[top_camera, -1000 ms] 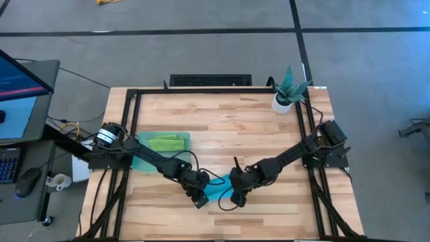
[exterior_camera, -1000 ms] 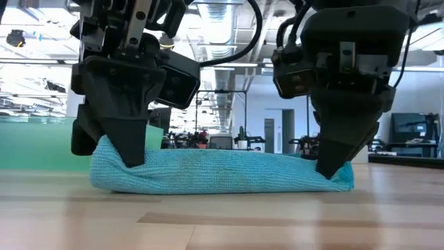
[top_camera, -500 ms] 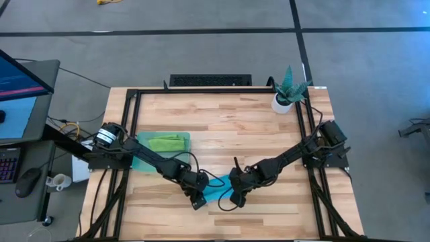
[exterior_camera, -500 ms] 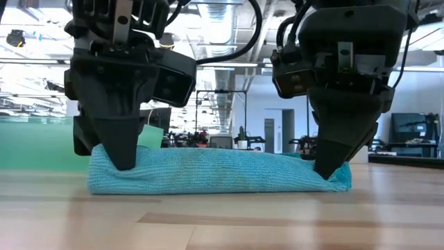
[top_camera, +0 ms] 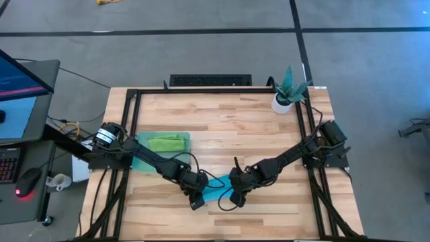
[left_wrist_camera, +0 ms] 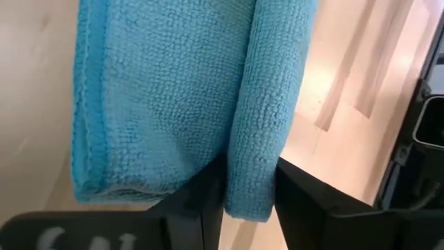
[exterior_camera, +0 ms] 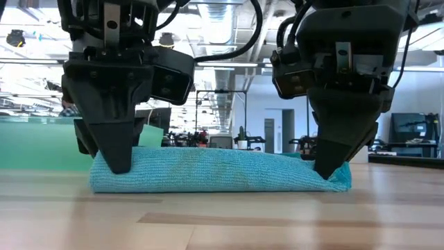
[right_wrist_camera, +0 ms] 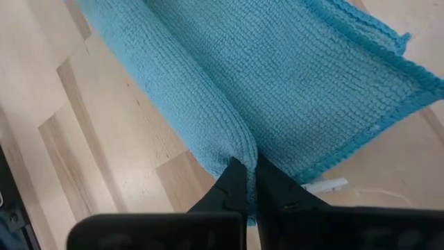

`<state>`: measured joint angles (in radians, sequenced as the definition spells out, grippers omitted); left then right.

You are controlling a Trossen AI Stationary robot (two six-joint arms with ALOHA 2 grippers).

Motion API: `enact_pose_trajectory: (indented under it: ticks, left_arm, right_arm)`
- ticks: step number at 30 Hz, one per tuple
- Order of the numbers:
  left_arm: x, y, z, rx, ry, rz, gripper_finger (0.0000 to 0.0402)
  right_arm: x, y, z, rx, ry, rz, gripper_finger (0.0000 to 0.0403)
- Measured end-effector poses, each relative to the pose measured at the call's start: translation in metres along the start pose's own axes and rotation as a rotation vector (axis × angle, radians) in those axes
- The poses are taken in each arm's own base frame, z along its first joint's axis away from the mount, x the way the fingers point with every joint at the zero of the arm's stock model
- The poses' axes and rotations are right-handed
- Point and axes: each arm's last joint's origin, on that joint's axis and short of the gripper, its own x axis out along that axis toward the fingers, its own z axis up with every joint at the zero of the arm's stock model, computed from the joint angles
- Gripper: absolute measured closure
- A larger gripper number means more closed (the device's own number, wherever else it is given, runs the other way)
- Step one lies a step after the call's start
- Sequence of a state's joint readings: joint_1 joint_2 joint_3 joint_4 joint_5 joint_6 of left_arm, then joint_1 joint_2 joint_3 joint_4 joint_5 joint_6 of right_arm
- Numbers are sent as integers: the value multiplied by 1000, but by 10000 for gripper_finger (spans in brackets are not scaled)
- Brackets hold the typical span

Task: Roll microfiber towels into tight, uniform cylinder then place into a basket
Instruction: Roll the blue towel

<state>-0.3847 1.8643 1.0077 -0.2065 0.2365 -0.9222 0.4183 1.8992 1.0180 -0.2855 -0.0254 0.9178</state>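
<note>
Blue towel (exterior_camera: 222, 170) roll, left end effector (left_wrist_camera: 248, 201) straddling, right end effector (right_wrist_camera: 248, 182) clamped.

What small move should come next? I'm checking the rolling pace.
Probably close the left pincer on the rolled edge of the blue towel again: its fingers sit apart around it, while the right pincer pinches the other end.

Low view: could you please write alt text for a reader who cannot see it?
A rolled blue towel lies across a wooden table, with a dark gripper at each end. The right gripper pinches one end with shut jaws; the left gripper straddles the other end, jaws slightly apart. A blurred room lies behind.
</note>
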Motion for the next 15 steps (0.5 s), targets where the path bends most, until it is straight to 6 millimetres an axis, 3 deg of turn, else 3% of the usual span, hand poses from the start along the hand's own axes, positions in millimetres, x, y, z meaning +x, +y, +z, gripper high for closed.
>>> enact_pose_trajectory:
  ticks: [15]
  left_arm:
    - [-8, -4, -20, 27, -62, 168, 322]
  right_arm:
    - [0, 1, 0, 18, -2, 7, 376]
